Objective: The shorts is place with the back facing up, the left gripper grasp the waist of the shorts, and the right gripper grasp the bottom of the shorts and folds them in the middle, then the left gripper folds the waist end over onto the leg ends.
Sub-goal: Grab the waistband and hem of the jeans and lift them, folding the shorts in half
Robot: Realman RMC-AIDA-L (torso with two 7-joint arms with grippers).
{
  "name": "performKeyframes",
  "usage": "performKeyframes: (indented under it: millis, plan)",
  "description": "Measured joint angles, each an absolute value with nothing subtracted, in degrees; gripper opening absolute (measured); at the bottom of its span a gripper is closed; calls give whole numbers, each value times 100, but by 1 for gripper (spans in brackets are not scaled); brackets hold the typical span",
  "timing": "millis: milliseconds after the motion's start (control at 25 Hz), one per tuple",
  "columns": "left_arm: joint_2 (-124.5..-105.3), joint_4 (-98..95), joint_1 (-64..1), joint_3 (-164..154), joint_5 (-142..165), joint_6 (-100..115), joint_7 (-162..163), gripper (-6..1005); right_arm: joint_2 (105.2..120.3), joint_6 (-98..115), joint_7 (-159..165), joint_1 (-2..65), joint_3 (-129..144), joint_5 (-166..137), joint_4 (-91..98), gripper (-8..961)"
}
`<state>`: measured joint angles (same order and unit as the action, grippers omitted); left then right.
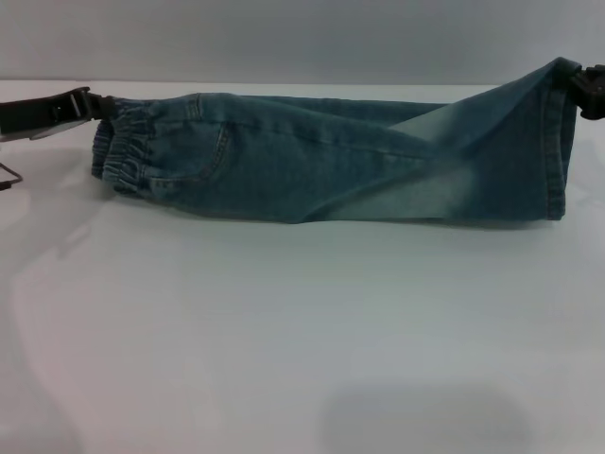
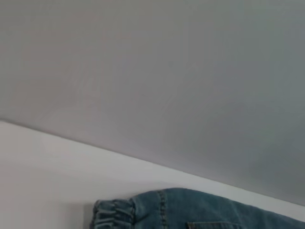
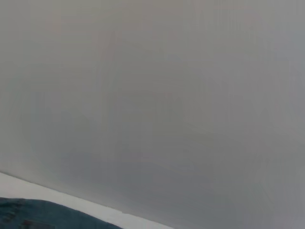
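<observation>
The faded blue-green shorts (image 1: 321,161) are stretched sideways across the far part of the table, doubled along their length. One back pocket faces me. The ruffled waist (image 1: 128,151) is at the left, and my left gripper (image 1: 95,104) is shut on its upper corner. The bottom of the shorts (image 1: 558,142) is at the right, with its top corner pinched in my right gripper (image 1: 579,85) and raised a little. The left wrist view shows the waist (image 2: 112,214) and part of a pocket. Only a strip of the shorts (image 3: 38,214) appears in the right wrist view.
The white table (image 1: 284,331) spreads out in front of the shorts. A grey wall (image 1: 284,38) stands right behind the table's far edge. A thin dark bit of hardware (image 1: 8,178) pokes in at the left edge.
</observation>
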<state>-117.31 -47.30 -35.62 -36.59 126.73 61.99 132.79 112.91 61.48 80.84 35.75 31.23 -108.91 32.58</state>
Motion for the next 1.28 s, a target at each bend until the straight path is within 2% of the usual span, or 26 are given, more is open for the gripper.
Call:
performKeyframes:
  millis: [320,640,920,1280]
  plan:
    - [-11768,-4187,-3738,-3666,12628,5666,13174,25,11239,5277,8058,3795,3449,-10915,2778,-2]
    - [-11776,-4051,-3775,-3664,12259,5456,12982,34,11355,4672,8056,3942,3496,-10891,2722,-1]
    - [-11777,-3984,-3793,-3728,12238,5265,12930,42,11394,4159,8091,4226,3511,-10910,2374,-1]
    - [-11781,-3882,-3858,-3851,12191,4864,12928,52,11461,3883,8093,4275,3487,-10888,2370,-2]
